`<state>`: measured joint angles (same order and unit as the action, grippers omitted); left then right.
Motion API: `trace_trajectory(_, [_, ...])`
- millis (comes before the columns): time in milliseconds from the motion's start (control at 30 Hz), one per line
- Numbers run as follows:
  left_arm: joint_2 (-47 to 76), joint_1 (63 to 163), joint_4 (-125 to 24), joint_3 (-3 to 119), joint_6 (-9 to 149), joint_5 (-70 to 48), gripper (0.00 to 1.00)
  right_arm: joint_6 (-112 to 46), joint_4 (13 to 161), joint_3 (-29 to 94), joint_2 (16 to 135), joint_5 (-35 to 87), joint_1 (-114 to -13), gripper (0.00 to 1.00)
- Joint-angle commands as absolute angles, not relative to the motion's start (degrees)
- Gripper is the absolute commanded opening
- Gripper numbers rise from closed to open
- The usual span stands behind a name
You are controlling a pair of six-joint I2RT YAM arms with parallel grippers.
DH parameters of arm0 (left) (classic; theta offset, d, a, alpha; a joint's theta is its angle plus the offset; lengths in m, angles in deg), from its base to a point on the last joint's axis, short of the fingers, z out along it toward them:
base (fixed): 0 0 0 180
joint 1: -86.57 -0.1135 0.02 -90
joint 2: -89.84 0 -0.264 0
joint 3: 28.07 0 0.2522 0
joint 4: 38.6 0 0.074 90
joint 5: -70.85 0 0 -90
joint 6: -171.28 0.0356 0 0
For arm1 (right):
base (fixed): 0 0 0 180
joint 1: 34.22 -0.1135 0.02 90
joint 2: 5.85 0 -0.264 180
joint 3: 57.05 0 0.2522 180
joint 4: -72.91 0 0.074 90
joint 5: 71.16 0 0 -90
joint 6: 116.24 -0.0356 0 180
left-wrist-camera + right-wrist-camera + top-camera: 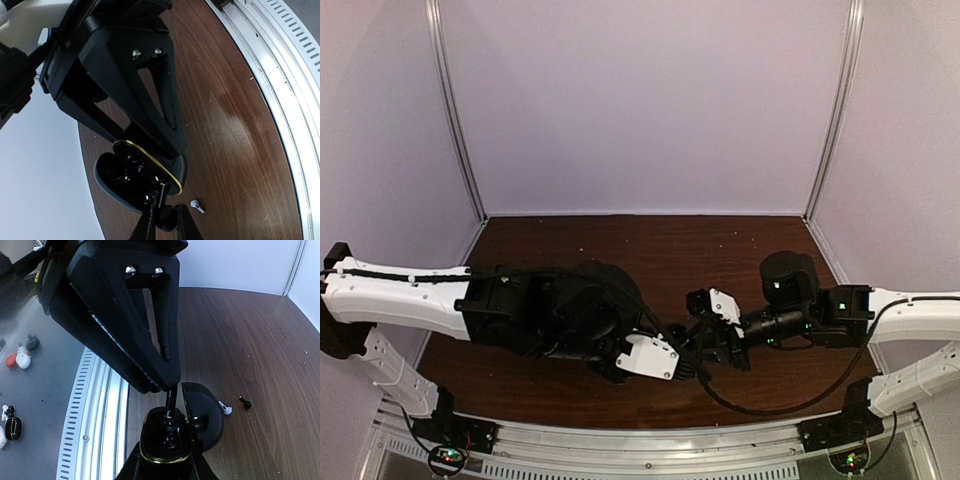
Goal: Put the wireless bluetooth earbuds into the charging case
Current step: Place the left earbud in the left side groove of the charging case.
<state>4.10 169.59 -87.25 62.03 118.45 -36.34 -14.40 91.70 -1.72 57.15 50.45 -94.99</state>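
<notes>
1. Clamped hard with the fingers (167, 120) of the right gripper on the gold-edged charging case (125, 182), lid (202, 415) swung open. Lifted well clear of the table.
2. Pinched narrow with the left gripper (167, 386) on what looks like the thin stem of a black earbud (171, 399), aimed down into the open case at a slant.
3. Lying loose on the table: a white earbud (225, 409), and a second black earbud (244, 402) a little farther out.
4. Judged as the seating step for the pinched bud, tip at or just inside the case's well. With two buds outside, roughly early to midway through the task.
5. Next, most likely: press down until seated, hold the case rigid with the right, and part the left fingers only after that. Then on to the white bud.
</notes>
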Motion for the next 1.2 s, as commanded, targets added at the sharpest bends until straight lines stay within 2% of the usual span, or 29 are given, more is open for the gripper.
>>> trace_trajectory(0, [2.7, 170.1, -87.8, 62.9, 120.2, -38.6, 0.1, -15.4, 91.5, 0.8, 57.9, 50.6, -95.7, 0.0])
trace_trajectory(600, [0.6, 171.5, -87.7, 64.2, 121.5, -40.7, 0.13, -18.3, 87.8, 0.2, 58.0, 52.8, -95.7, 0.0])
trace_trajectory(1167, [1.0, 171.8, -87.6, 64.7, 121.1, -41.7, 0.23, -19.6, 83.9, -2.1, 56.7, 53.6, -95.8, 0.0])
